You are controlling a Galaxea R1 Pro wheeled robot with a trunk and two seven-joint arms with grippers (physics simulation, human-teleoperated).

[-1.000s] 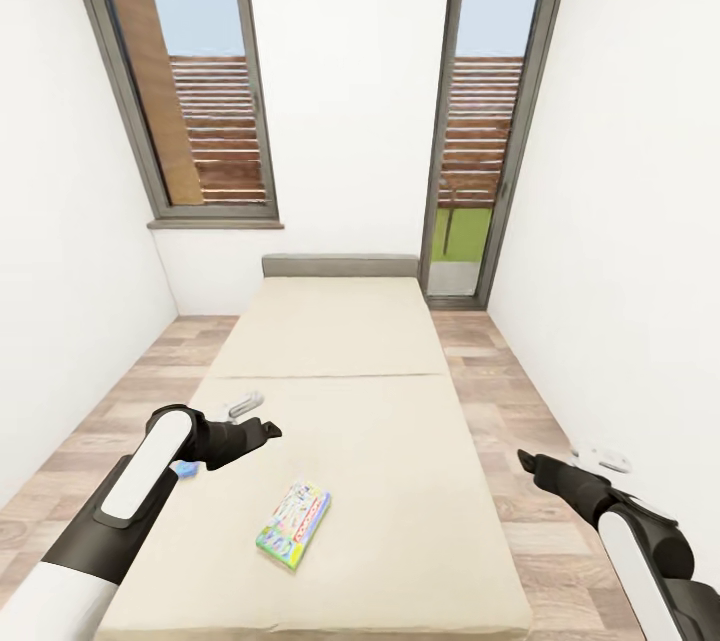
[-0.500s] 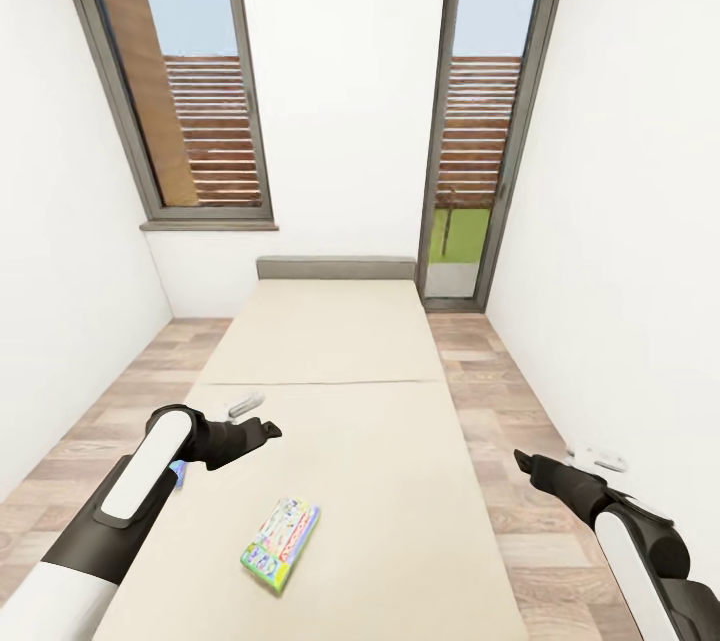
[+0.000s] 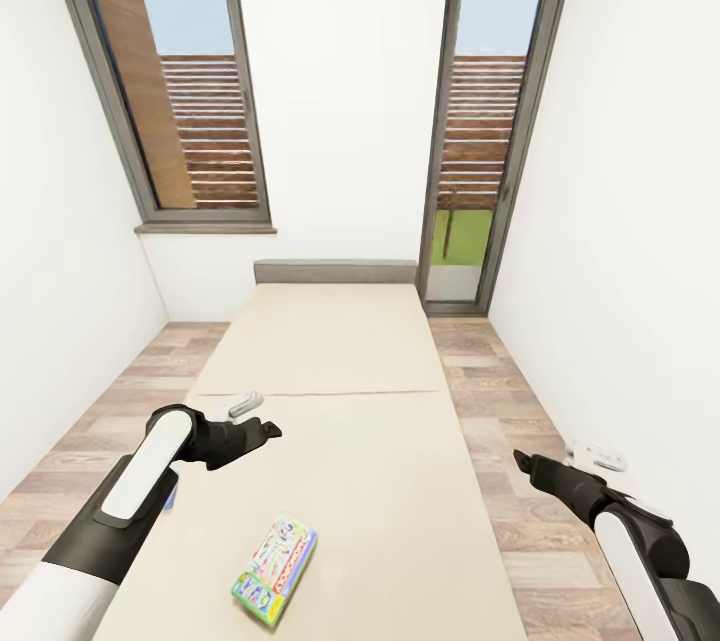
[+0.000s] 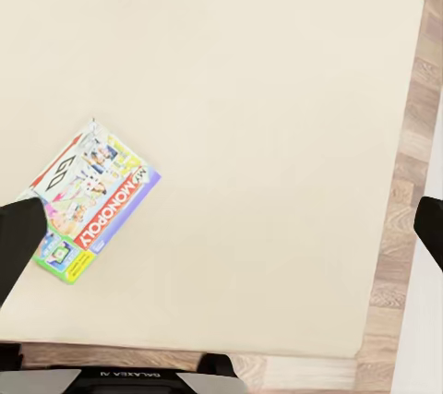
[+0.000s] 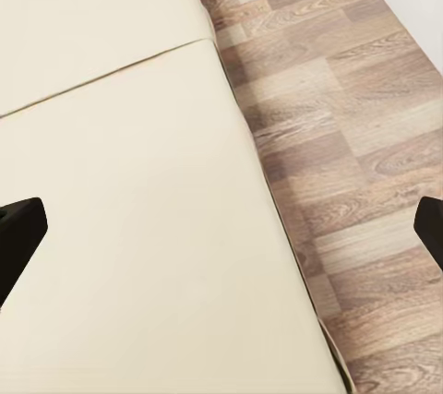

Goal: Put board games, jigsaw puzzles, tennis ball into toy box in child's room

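camera has rolled nearer: board game lies on bed; both grippers spread wide, empty.

White walls, two tall windows, beige bed, wood floor

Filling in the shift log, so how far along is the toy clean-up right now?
Nothing looks done yet. The Monopoly board game lies flat on the bed, ungrasped. The left gripper hovers open above the mattress, beyond the game; the right gripper is open and empty beside the bed's edge, over the wood floor. Picking up this game is the step in hand; carrying it to the toy box remains.
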